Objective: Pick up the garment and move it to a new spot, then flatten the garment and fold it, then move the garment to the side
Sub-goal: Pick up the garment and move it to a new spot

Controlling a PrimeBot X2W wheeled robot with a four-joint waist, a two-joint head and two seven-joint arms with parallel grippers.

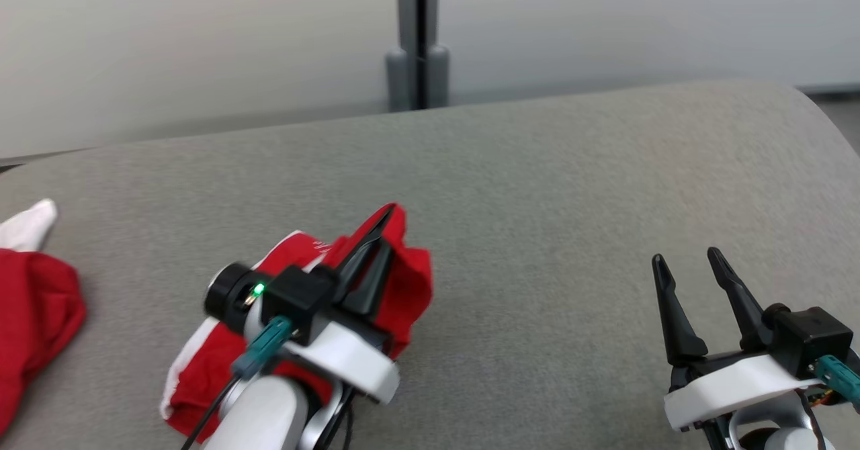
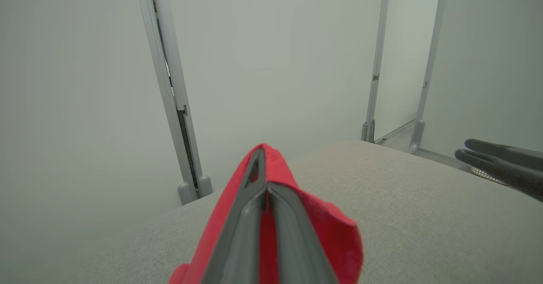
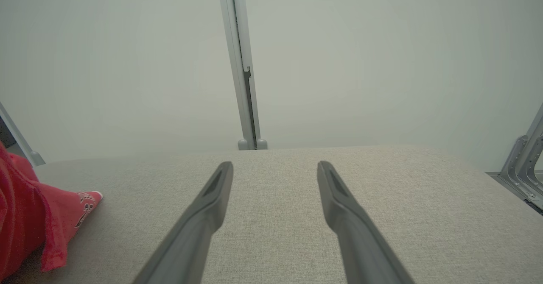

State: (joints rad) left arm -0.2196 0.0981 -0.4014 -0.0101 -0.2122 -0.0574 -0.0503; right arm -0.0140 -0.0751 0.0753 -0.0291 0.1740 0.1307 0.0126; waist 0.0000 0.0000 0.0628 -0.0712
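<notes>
A red garment with white trim (image 1: 410, 282) is held up over the grey cushion, left of centre. My left gripper (image 1: 384, 218) is shut on a fold of it, the red cloth (image 2: 326, 224) wrapping both dark fingers in the left wrist view. The rest of the cloth hangs under my left wrist down to a white hem (image 1: 176, 376). My right gripper (image 1: 685, 258) stands open at the lower right, well clear of the garment, nothing between its fingers (image 3: 212, 190). An edge of the red garment (image 3: 38, 220) with dark print shows at the far left of the right wrist view.
A second red and white cloth (image 1: 33, 302) lies at the far left edge of the cushion. The grey cushion (image 1: 571, 201) stretches wide between and beyond my arms. A pale wall with a grey metal post (image 1: 416, 40) stands behind it.
</notes>
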